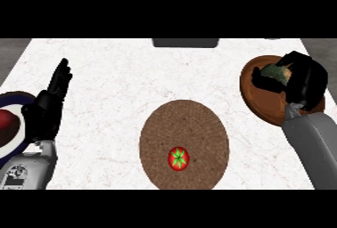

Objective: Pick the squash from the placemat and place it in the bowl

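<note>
Quick rundown of what's on the desk (125, 75). There's one squash (275, 73), one bowl (252, 95), one placemat (187, 127), one plate (18, 95), and two robot hands.

The squash is a greenish lump and it's off the placemat. It sits over the brown bowl near the desk's right edge, with the right robot hand (302, 79) curled round it from the right, fingers wrapped under and over it. I can't tell if the squash is touching the inside of the bowl or just hanging above it, because the hand covers too much.

The round brown placemat is in the middle of the desk, toward the near edge. It has one small red-and-green thing (178, 158) on its near part, which looks a bit like a tomato seen from above.

The left robot hand (47, 104) is by the left edge with its fingers straight and pointing up, holding nothing. Just beside it at the left edge is the blue-rimmed plate with something dark red (5, 125) on it, mostly cut off. There's also one dark grey block (185, 42) at the middle of the far edge.
</note>
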Controlling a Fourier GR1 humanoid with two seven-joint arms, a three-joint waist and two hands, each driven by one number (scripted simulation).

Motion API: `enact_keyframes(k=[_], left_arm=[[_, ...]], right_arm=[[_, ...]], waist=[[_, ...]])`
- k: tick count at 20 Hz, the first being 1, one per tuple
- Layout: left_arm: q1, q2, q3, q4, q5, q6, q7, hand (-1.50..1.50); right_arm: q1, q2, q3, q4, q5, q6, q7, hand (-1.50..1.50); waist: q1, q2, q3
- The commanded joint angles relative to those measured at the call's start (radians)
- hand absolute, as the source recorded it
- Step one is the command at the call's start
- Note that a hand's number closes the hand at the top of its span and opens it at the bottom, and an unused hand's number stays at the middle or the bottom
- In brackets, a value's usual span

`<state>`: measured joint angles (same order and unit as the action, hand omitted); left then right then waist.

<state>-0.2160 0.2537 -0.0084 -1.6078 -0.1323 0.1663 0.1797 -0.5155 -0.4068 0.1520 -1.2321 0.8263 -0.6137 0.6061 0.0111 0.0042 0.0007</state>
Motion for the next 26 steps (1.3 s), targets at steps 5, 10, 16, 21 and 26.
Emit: enact_keyframes(k=[5,10,16,21,26], left_arm=[[-0.034,0.019,0.035,0.011,0.025,-0.043,0.012,0.0],[-0.007,0.004,0.029,0.026,0.01,-0.031,-0.04,0.0],[-0.015,0.001,0.028,0.038,0.003,-0.034,-0.053,0.0],[-0.036,-0.019,0.028,0.047,-0.002,-0.024,-0.042,0.0],[0.01,-0.025,0.026,0.026,-0.013,-0.027,-0.04,0.0]], right_arm=[[-0.085,-0.019,-0.128,0.457,-0.034,-0.16,-0.273,1.5],[-0.156,0.003,-0.269,0.6,-0.276,-0.06,-0.434,-1.5],[-0.175,-0.022,-0.39,0.704,-0.453,0.082,-0.785,-1.5],[-0.23,-0.033,-0.507,0.774,-0.55,0.076,-0.962,-1.5],[-0.184,-0.069,-0.59,0.788,-0.64,0.135,-1.059,-1.5]], waist=[[0.012,0.005,0.001],[0.023,0.012,0.002],[0.029,0.017,0.004],[0.022,0.011,0.003],[0.005,0.002,0.001]])
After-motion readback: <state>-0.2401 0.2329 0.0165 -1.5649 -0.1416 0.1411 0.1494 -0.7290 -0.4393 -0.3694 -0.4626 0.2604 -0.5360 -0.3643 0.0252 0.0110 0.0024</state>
